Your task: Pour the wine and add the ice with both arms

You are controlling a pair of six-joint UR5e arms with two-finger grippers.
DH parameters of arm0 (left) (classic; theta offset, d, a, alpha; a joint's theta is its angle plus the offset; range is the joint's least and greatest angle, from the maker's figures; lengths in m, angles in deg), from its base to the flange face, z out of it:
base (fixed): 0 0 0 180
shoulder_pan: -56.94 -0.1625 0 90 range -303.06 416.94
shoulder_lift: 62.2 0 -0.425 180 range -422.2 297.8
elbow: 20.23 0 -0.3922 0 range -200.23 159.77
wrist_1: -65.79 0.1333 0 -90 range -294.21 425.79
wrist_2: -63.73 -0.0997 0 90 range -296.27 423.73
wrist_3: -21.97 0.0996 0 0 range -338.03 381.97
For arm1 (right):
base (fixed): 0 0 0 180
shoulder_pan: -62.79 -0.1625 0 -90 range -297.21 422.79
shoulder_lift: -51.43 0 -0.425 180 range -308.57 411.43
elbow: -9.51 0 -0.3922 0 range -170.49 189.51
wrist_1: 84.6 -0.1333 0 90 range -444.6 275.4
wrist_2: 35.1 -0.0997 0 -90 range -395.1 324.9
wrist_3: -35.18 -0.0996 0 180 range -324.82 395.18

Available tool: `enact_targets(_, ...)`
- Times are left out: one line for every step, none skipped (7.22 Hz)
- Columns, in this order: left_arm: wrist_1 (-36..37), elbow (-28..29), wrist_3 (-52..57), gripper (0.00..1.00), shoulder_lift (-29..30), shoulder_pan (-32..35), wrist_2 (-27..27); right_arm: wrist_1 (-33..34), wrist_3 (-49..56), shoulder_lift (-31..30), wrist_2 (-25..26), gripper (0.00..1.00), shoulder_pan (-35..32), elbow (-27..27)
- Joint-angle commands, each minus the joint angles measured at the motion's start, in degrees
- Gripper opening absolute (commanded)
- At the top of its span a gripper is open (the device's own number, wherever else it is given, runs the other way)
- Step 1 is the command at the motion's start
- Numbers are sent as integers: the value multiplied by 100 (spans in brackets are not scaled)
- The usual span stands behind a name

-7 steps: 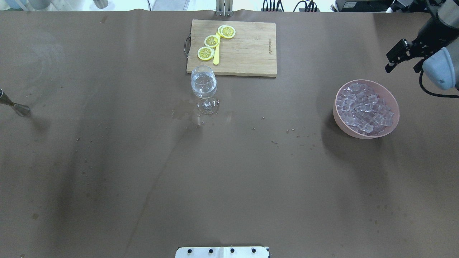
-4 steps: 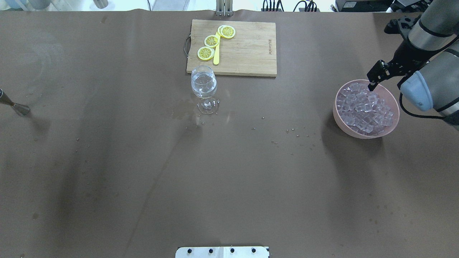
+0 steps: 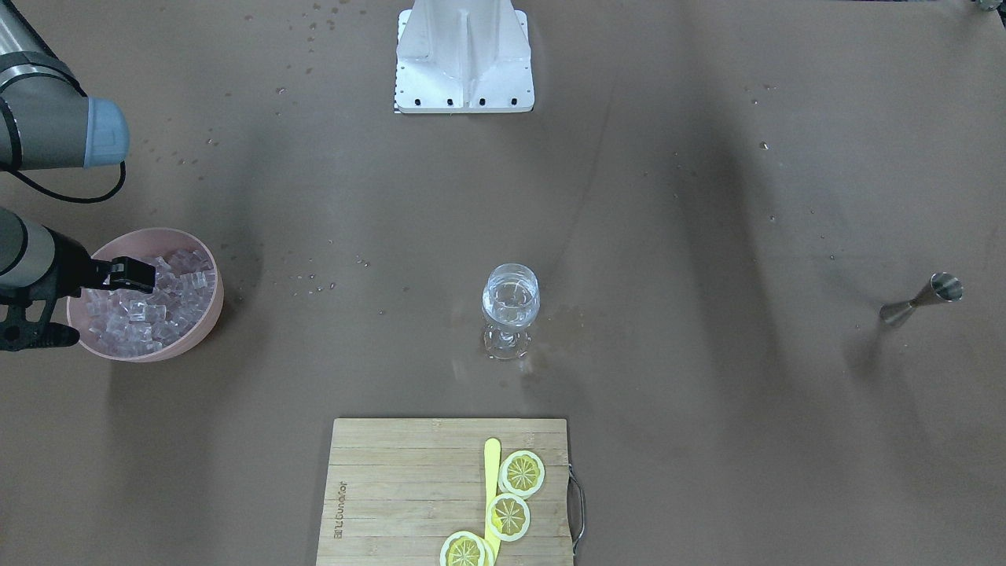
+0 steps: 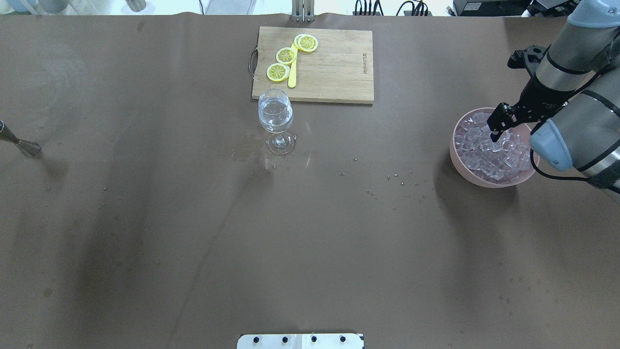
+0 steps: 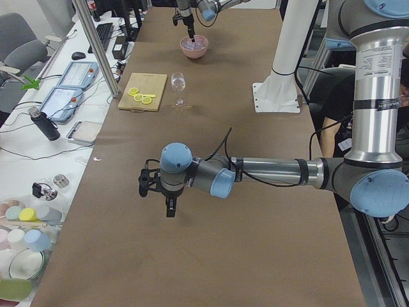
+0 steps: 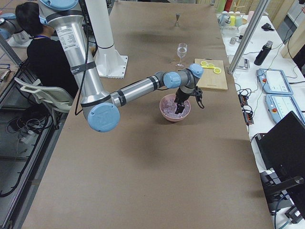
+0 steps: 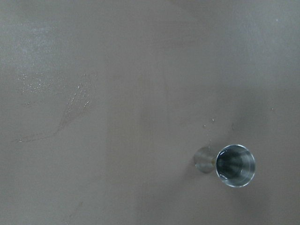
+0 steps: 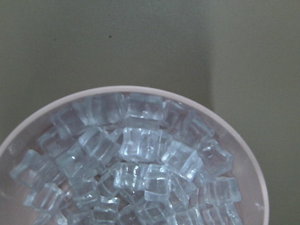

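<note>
Droplets [image 4: 395, 175] speckle the matte brown table [image 4: 310, 242]. The right arm [image 4: 588, 121], grey tube with pale-blue joint caps, bends down at the wrist so that the right gripper [image 4: 494, 132] points steeply into the bowl, its black tip among the cubes; whether it is wide or narrow cannot be told. The left arm [image 5: 268, 171] stretches out level and low over the table's far left end, and the left gripper [image 5: 170, 211] hangs downward from it; its spread cannot be told either. A rectangular wooden cutting board [image 4: 334, 68] with a wire handle lies at the far edge. The round pink bowl [image 4: 452, 148] holds the ice [image 8: 140, 164], a heap of clear glassy cubes. A stemmed glass [image 4: 281, 144] stands upright just in front of the board, with the wine [image 4: 275, 116] clear inside it. A steel jigger [image 7: 236, 165], hourglass-shaped, stands alone, well apart from the glass. Three yellow lemon slices [image 4: 286, 55] lie on the board.
</note>
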Motion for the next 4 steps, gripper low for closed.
enact_targets(-1015, -6, -681, 98, -315, -13, -274, -6, -21, 56, 170, 88, 153, 123)
enact_targets(-1854, 3, -1032, 98, -665, -13, -424, -14, -21, 127, 241, 81, 180, 211)
enact_targets(-2585, 55, -1436, 98, -799, -39, -687, -84, -21, 145, 250, 75, 180, 229)
enact_targets(-3010, -14, -1544, 99, -957, -91, -776, -102, -30, 162, 259, 72, 180, 229)
